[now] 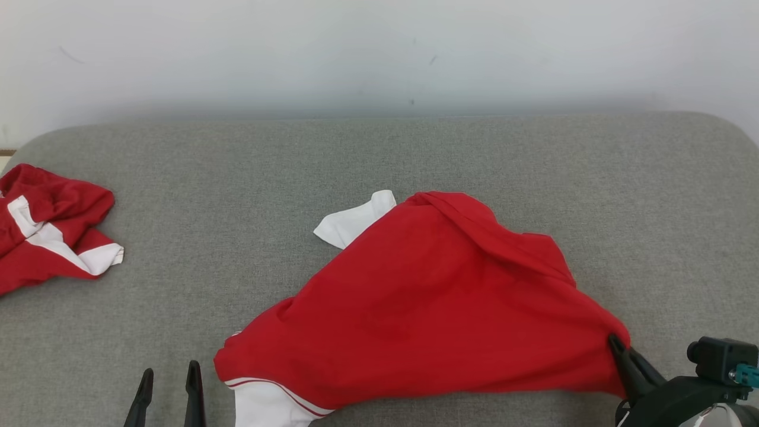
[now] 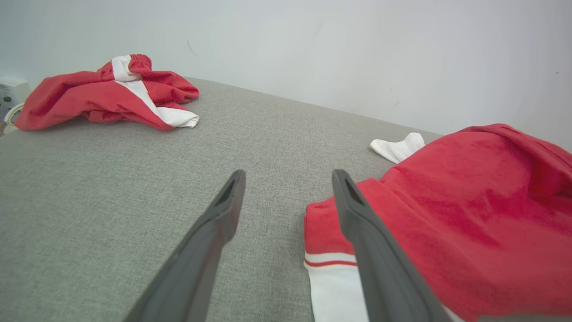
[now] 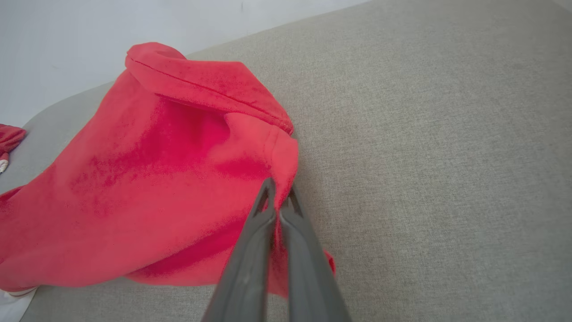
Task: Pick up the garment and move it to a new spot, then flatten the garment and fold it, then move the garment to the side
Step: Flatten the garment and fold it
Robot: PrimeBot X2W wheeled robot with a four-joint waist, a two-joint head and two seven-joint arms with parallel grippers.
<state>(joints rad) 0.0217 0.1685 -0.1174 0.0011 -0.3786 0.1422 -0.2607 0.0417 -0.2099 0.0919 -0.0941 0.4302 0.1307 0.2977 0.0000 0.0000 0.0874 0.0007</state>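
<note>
The garment (image 1: pixel 427 302) is red with white trim and lies crumpled across the middle and right of the grey surface; a white sleeve end sticks out at its far side. My right gripper (image 1: pixel 616 344) is shut on the garment's right edge, lifting a pinch of red cloth; the right wrist view shows the garment (image 3: pixel 156 179) nipped between the gripper (image 3: pixel 279 197) tips. My left gripper (image 1: pixel 169 376) stands open just left of the garment's white-striped near corner. In the left wrist view the left gripper (image 2: pixel 288 183) holds nothing, and its right finger overlaps the garment (image 2: pixel 469 210).
A second red and white garment (image 1: pixel 47 234) lies bunched at the far left edge of the grey padded surface (image 1: pixel 379 160), also seen as the second garment (image 2: pixel 107 94) in the left wrist view. A pale wall (image 1: pixel 379 53) backs the surface. Bare fabric stretches between the two garments.
</note>
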